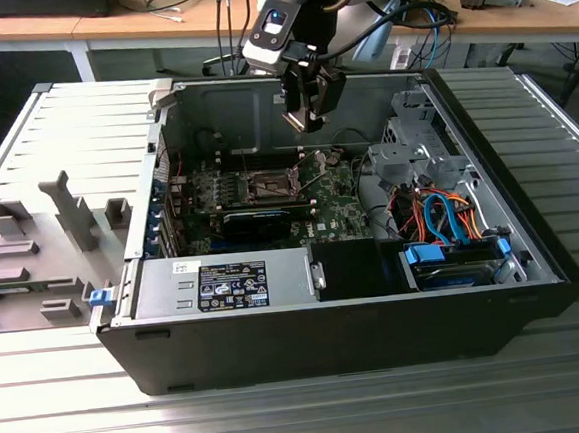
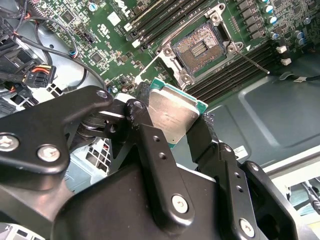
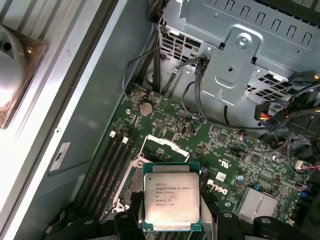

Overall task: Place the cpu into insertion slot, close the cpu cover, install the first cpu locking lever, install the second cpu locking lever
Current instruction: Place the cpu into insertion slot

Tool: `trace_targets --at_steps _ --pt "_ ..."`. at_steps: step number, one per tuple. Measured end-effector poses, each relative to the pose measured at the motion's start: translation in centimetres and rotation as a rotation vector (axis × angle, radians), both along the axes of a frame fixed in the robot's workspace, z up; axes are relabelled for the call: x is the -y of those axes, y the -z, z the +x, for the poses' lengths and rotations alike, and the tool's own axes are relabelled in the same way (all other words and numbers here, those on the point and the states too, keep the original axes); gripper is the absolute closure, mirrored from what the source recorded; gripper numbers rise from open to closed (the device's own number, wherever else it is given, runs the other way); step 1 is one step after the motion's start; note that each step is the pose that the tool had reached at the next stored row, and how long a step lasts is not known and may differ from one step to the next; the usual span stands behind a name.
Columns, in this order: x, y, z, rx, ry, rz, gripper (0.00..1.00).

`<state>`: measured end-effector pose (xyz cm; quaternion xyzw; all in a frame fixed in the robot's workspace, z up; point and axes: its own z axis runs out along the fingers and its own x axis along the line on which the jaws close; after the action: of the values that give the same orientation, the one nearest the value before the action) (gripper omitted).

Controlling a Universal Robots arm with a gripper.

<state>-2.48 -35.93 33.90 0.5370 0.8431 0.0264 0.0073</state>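
Your hand [image 2: 170, 119] was clamped on the cpu [image 3: 171, 196] by two opposite edges; its flat, matt silver-grey lid sat in a green rim. You held it above the green motherboard [image 2: 100, 30], apart from the insertion slot [image 2: 200, 47], which lay below, toward the exterior view's left. The slot was bare and dark-centred; the thin metal cpu cover [image 2: 152, 67] stood raised. No step was complete: seating, cover and both levers were outstanding.

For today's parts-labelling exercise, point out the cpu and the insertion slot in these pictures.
cpu [image 3: 171, 199]: first wrist view, middle of its silver metal top.
insertion slot [image 2: 200, 47]: second wrist view, middle of the socket.
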Motion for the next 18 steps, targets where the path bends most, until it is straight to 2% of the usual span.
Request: trace_targets --at_steps 18 --pt "0.0 0.03 0.0 0.0 0.026 0.0 0.46"
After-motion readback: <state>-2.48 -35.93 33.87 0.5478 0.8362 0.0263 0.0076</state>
